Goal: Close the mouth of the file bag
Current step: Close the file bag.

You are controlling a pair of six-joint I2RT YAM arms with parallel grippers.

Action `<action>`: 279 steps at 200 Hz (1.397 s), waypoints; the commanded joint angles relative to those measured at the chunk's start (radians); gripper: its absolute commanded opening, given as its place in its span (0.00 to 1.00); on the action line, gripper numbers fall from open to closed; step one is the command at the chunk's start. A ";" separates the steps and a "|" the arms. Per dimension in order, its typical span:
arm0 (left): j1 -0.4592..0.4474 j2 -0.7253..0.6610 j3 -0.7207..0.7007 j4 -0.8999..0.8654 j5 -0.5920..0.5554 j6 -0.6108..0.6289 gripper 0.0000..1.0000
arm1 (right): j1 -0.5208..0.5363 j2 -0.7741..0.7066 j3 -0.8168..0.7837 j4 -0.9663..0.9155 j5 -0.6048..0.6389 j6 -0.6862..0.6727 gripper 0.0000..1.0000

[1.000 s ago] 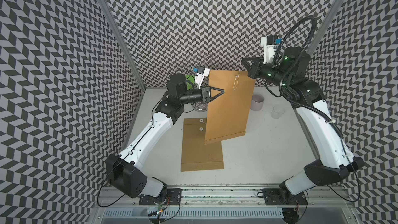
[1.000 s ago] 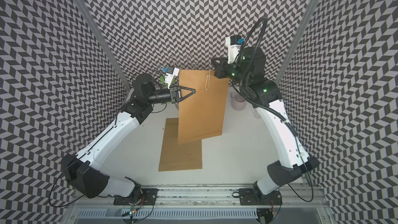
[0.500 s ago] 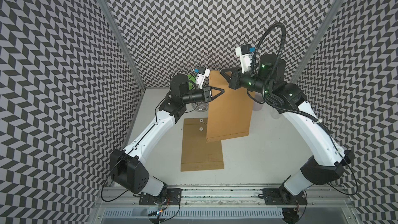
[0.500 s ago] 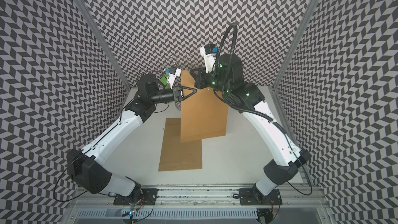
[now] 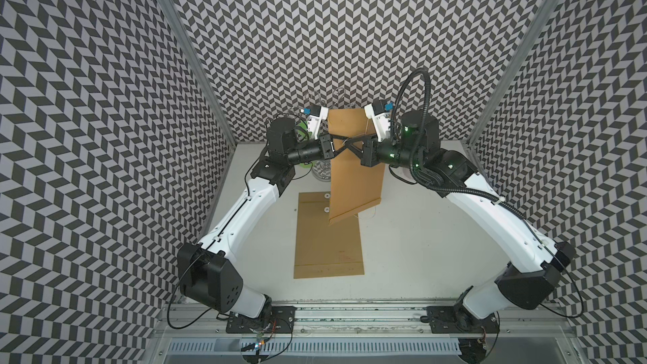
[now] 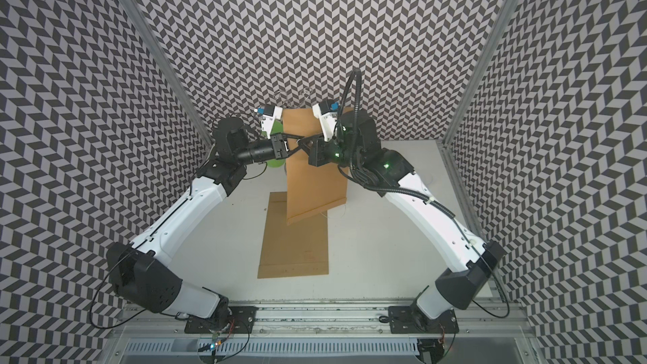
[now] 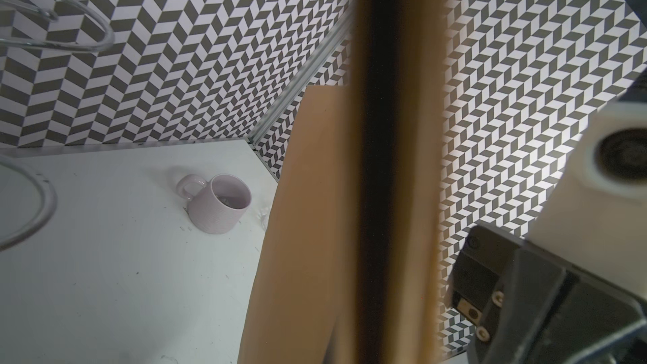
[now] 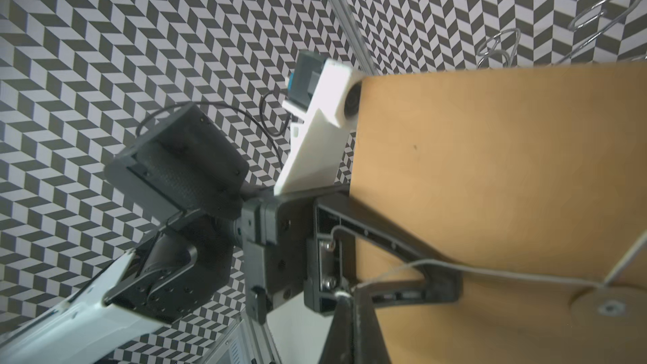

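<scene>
The left gripper [image 8: 451, 285] clamps the hanging file bag [image 8: 490, 169] near its top; the right gripper [image 8: 346, 301] pinches its string [image 8: 490, 269].

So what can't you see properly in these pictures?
- Mug: behind the right arm in both top views; only the left wrist view shows it.
- String: too thin in the top views.
- Button on the bag: cut off by the right wrist view's edge.
- Left gripper's pinch on the bag: blurred, too close, in the left wrist view.
- Green thing: mostly behind the left arm.
</scene>
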 commanded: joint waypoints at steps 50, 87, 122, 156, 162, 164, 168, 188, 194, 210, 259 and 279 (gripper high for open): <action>0.031 -0.001 0.058 0.044 0.002 0.005 0.00 | 0.004 -0.142 -0.150 0.112 -0.014 0.014 0.00; 0.037 -0.008 0.049 0.052 0.006 0.005 0.00 | 0.003 -0.165 -0.220 0.165 -0.041 0.022 0.00; 0.041 -0.008 0.052 0.057 0.012 0.004 0.00 | 0.004 -0.163 -0.249 0.170 -0.059 0.029 0.00; 0.042 -0.012 0.051 0.072 0.022 -0.003 0.00 | 0.003 -0.158 -0.282 0.165 -0.078 0.036 0.00; 0.042 -0.012 0.052 0.075 0.023 -0.005 0.00 | 0.003 -0.157 -0.291 0.166 -0.078 0.037 0.00; 0.042 -0.013 0.052 0.076 0.023 -0.006 0.00 | 0.003 -0.157 -0.294 0.168 -0.078 0.037 0.00; 0.042 -0.012 0.052 0.077 0.025 -0.006 0.00 | 0.002 -0.158 -0.300 0.170 -0.078 0.038 0.00; 0.042 -0.014 0.052 0.087 0.032 -0.015 0.00 | -0.009 -0.152 -0.328 0.183 -0.090 0.045 0.00; 0.042 -0.014 0.052 0.090 0.035 -0.018 0.00 | -0.013 -0.151 -0.334 0.188 -0.094 0.048 0.00; 0.042 -0.016 0.052 0.096 0.042 -0.021 0.00 | -0.019 -0.146 -0.339 0.194 -0.104 0.051 0.00; 0.042 -0.022 0.047 0.120 0.052 -0.036 0.00 | -0.027 -0.127 -0.332 0.209 -0.137 0.063 0.00; 0.044 -0.018 0.047 0.126 0.052 -0.040 0.00 | -0.027 -0.123 -0.349 0.236 -0.166 0.089 0.00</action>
